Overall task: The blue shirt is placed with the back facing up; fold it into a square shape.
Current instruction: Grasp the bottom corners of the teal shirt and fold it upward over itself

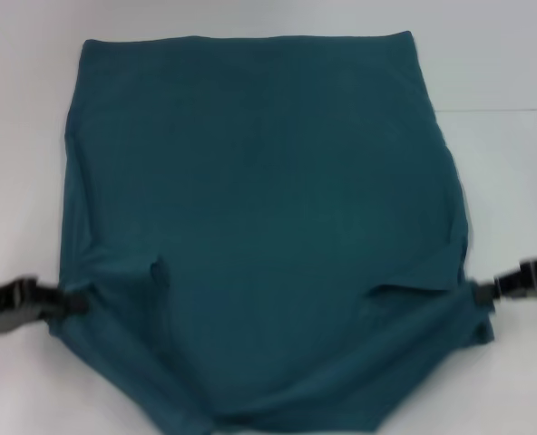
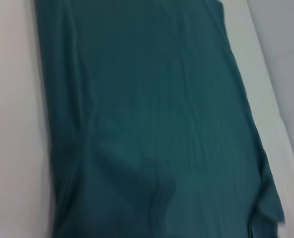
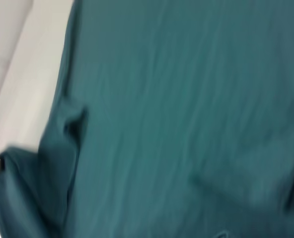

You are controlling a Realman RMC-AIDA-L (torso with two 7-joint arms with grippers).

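The blue shirt [image 1: 259,217] lies spread on the white table, plain side up, with its straight far edge at the back. Creases run inward from both near sides. My left gripper [image 1: 73,304] is at the shirt's near left edge, with fabric bunched at its tip. My right gripper [image 1: 483,293] is at the near right edge, where a fold of cloth is drawn toward it. Both look shut on the fabric. In the left wrist view the shirt [image 2: 152,124] fills most of the picture. The right wrist view also shows mostly shirt [image 3: 186,109]; neither shows fingers clearly.
The white table [image 1: 24,136] shows bare on both sides of the shirt and behind it. A seam in the table surface [image 1: 504,111] runs along the right side. Nothing else stands on it.
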